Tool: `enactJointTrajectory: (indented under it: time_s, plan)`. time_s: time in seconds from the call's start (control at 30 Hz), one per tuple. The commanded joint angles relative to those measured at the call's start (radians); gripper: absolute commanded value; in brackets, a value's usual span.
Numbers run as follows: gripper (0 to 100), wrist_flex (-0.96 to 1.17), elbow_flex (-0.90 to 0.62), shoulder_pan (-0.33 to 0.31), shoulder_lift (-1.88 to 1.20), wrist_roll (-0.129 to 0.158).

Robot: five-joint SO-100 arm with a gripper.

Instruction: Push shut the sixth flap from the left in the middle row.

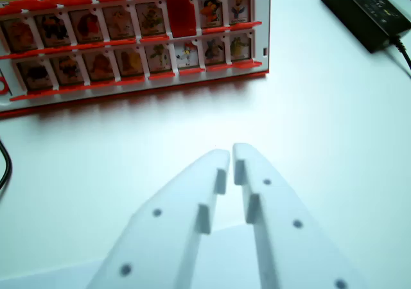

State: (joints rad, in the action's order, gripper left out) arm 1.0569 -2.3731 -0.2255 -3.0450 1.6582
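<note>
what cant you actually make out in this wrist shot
- Game board: its top row and left end are cut off by the wrist view's edges.
- Pictures on the flaps: too blurred to identify.
- Red flap in the middle row: shows only plain red.
- Black power adapter: cut off at the top right.
- Gripper: tips nearly touching, holding nothing.

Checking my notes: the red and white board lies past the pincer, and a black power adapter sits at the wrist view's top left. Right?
Not quite. The wrist view shows the black power adapter at its top right, not top left. The board does lie past the pincer.
</note>
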Motion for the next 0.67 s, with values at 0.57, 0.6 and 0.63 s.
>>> enactJointTrajectory:
  time_s: [0.57,0.6,0.63]
  plan:
    - [0,0.129,0.072,0.236,-0.225,-0.051]
    - [0,0.123,0.066,0.230,-0.225,-0.049]
    - [0,0.117,0.060,0.224,-0.225,-0.048]
